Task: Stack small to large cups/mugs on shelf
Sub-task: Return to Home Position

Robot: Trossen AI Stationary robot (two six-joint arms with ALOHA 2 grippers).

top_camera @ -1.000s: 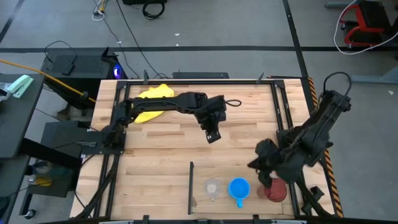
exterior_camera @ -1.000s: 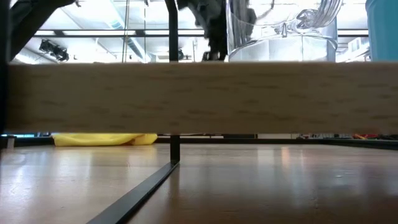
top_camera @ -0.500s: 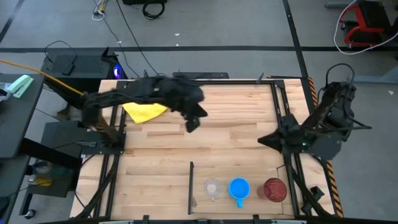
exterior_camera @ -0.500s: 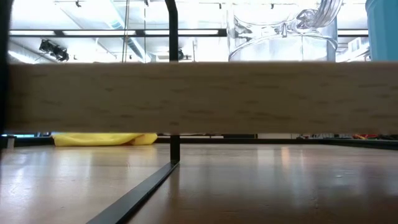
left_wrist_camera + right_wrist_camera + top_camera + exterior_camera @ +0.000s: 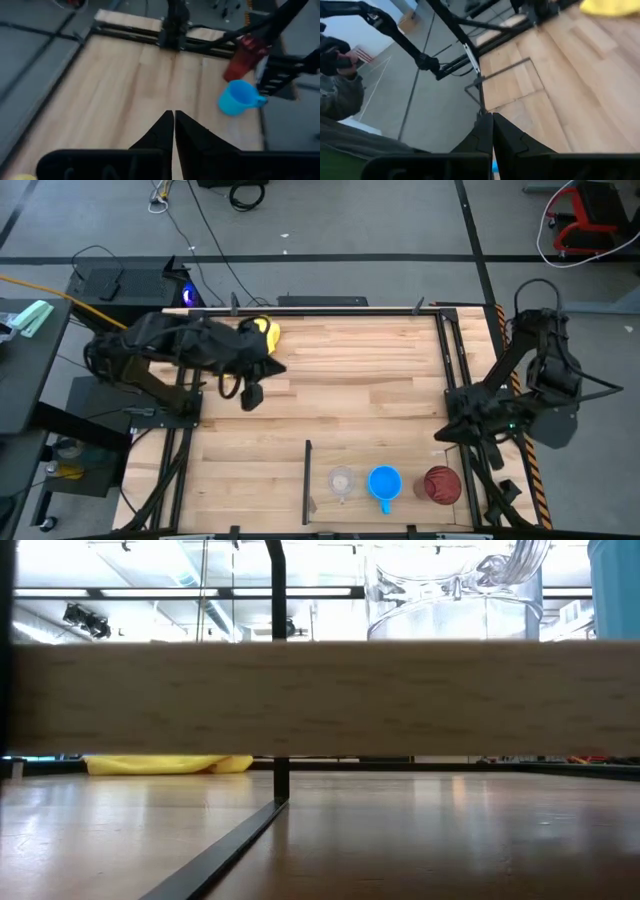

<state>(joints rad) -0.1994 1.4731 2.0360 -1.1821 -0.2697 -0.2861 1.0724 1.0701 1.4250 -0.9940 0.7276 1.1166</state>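
Homing safely means carrying the left gripper [image 5: 173,113] and right gripper [image 5: 492,115], fingers together on both, well apart from the blue mug [image 5: 384,482], with the clear cup [image 5: 342,480] and red tumbler [image 5: 441,484] beside it.

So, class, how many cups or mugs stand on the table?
3, in a row right of the divider: clear cup leftmost, blue mug middle, red tumbler rightmost. None seems hidden.

Three cups stand apart in a row on the shelf [image 5: 395,448] by the table's bottom edge, right of the black divider strip [image 5: 307,478]: clear plastic cup [image 5: 342,480], blue mug [image 5: 384,483], dark-red tumbler [image 5: 441,485]. The left gripper [image 5: 252,394] hangs near the left edge, beside a yellow cloth [image 5: 265,330]; the right gripper [image 5: 447,432] is at the right edge.
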